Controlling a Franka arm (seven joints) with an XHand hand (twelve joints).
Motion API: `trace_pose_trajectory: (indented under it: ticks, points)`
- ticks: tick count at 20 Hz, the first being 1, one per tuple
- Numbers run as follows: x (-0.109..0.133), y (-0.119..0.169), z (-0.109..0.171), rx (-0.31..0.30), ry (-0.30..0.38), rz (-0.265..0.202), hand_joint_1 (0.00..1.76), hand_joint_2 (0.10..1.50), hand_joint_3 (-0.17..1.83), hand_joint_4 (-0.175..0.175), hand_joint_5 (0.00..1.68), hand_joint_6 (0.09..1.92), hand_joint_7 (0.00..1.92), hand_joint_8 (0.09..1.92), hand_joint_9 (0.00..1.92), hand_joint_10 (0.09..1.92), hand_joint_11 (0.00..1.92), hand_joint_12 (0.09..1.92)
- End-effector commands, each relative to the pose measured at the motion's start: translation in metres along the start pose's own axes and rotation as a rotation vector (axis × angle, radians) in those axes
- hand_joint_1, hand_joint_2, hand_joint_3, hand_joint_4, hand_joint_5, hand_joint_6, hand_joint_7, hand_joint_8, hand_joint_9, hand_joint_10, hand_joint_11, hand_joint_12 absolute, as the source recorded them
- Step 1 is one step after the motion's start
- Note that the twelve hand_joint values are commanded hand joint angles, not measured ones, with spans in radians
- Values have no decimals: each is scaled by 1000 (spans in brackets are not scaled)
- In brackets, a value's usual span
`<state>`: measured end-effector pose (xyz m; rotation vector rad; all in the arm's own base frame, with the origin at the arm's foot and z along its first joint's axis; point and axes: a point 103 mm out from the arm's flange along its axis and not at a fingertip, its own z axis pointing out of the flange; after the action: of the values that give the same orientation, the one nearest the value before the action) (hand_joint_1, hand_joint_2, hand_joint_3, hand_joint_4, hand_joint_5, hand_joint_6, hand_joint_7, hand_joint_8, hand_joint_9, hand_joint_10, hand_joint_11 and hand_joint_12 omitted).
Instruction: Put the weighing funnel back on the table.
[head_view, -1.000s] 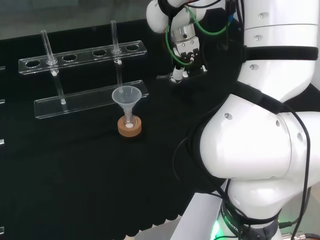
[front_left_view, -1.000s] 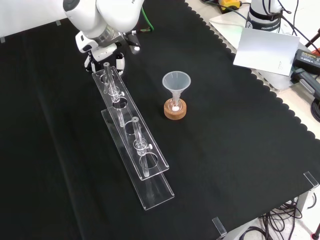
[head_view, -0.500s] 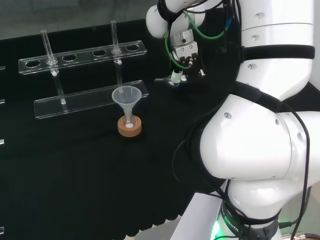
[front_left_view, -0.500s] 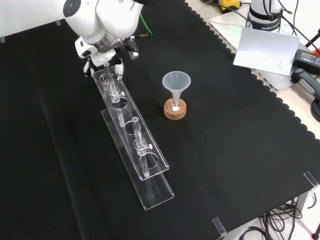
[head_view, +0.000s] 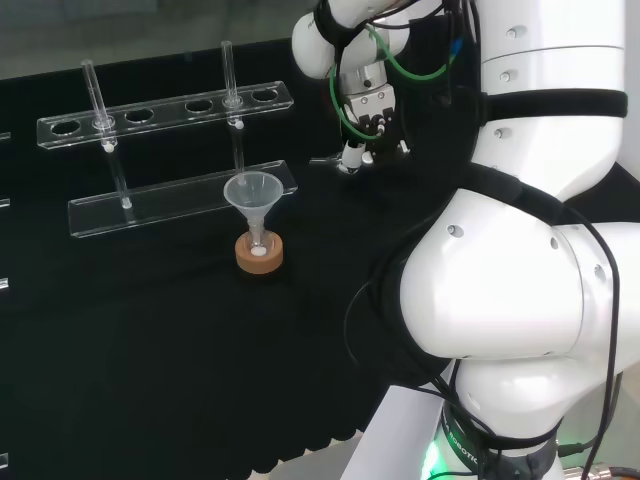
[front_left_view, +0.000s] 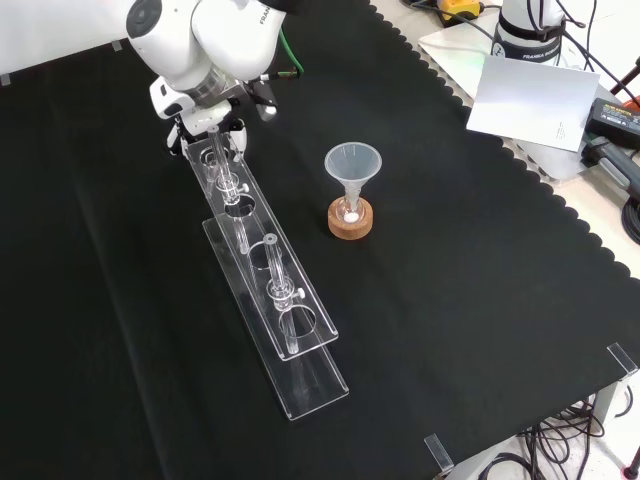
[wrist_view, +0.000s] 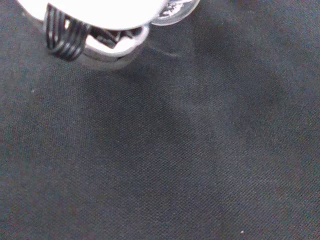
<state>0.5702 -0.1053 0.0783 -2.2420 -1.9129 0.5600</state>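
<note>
The bench is covered with black cloth (front_left_view: 450, 300), scalloped along its edges in the front view. A long clear rack (front_left_view: 270, 290) of two tiers stands on the cloth, with two upright clear rods holding its tiers and its round holes empty. Well apart from the rack, to its right in the front view, the funnel (front_left_view: 352, 165) stands mouth up with its stem in a small flask on a cork ring (front_left_view: 350, 222); a little white material shows at the flask's bottom. The hand (head_view: 365, 112) hangs low over the cloth at the rack's far end in the front view, and to the right of the rack in the head view, palm turned down. Its fingers are curled downward and pinch a small clear piece, the weighing funnel (head_view: 322, 159), whose thin end sticks out to the left of the fingertips in the head view. Whether that piece touches the cloth cannot be told. In the wrist view a rounded clear edge sits against the hand's blurred white part, with bare cloth and a soft shadow beyond it.
</note>
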Motion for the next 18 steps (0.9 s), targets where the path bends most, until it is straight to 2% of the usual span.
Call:
trace_pose_trajectory:
  ticks: [1, 11, 16, 18]
  points:
    - [-1, 1, 1, 2, 1, 1, 1147, 688, 509, 175, 1419, 334, 575, 687, 1150, 98, 1071, 851]
    - [1, 6, 4, 3, -10, 4, 1144, 699, 494, 175, 1408, 349, 567, 688, 1149, 95, 1070, 850]
    - [4, 4, 4, 11, -15, -1, 1101, 914, 172, 175, 1233, 590, 503, 720, 1116, 87, 1030, 877]
    - [6, 3, 4, 14, -9, -7, 1091, 897, 102, 81, 1045, 610, 469, 718, 1088, 87, 997, 891]
